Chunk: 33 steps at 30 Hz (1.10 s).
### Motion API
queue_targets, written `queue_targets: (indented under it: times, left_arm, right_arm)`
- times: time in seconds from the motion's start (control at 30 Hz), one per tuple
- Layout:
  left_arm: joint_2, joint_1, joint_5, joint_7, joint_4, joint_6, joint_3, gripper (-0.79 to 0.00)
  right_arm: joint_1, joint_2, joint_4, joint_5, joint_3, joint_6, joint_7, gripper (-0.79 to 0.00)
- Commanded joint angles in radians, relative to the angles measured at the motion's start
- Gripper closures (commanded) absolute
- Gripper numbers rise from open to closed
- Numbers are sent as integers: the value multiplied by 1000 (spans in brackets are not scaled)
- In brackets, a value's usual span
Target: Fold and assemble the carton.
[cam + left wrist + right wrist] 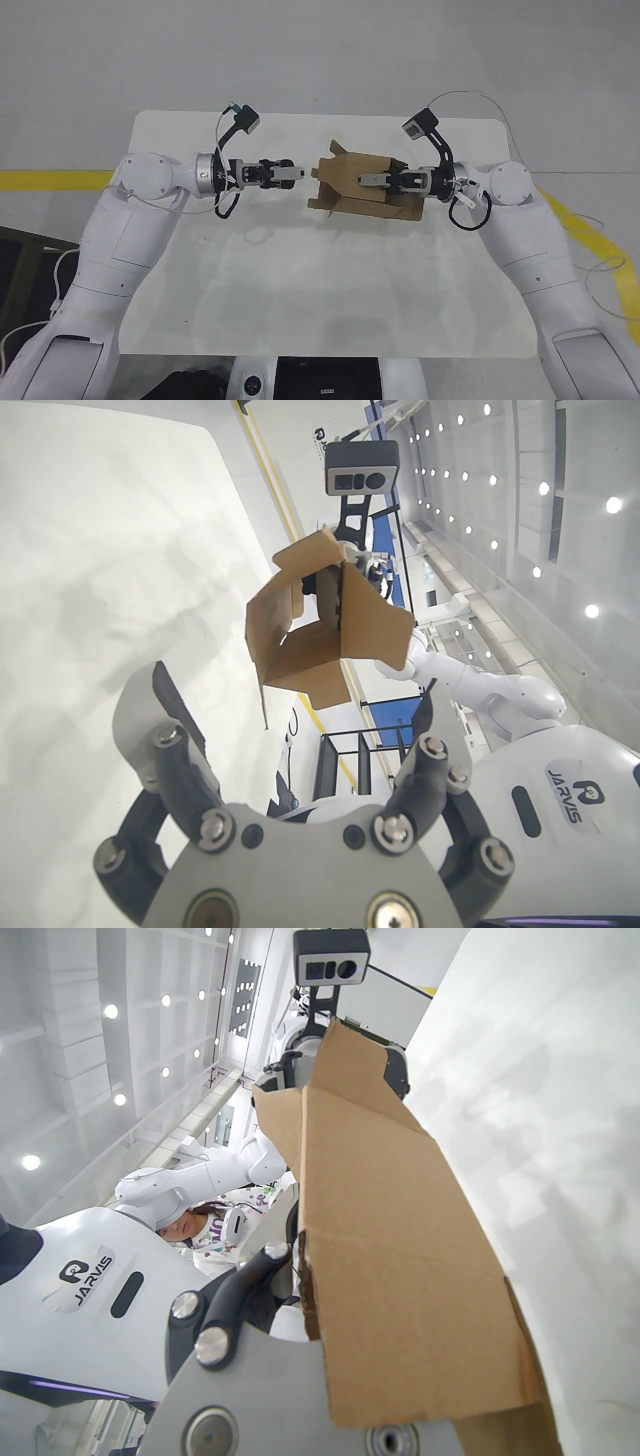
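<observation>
surface: white table [320, 290] | corners: rounded | under it: grey floor [300, 50]

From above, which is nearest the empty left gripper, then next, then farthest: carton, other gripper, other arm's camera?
1. The carton, just in front of the left gripper, apart from it.
2. The right gripper, holding the carton's far end.
3. The right arm's camera, farther back beyond that gripper.

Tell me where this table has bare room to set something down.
The table is bare from the carton to its near edge; so is the far strip beyond the carton. Mid-table is crowded: the open left pincer faces the carton in the right pincer.
</observation>
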Motion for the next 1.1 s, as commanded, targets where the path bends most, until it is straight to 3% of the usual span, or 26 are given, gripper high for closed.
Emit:
queue_targets:
  times: [0.0, 0.63, 1.07]
  left_arm:
    - [-1, -2, 15, 7, 7, 5, 8, -785]
    - [-11, -32, 137, 42, 60, 17, 80, -785]
    - [-27, -58, 124, 39, 72, 22, 131, -785]
  right_arm:
    - [-4, 4, -9, 6, 8, 3, 3, 0]
    - [-18, 30, -84, 43, 37, 8, 8, 0]
    - [-7, 33, -100, 55, 10, -1, -1, 0]
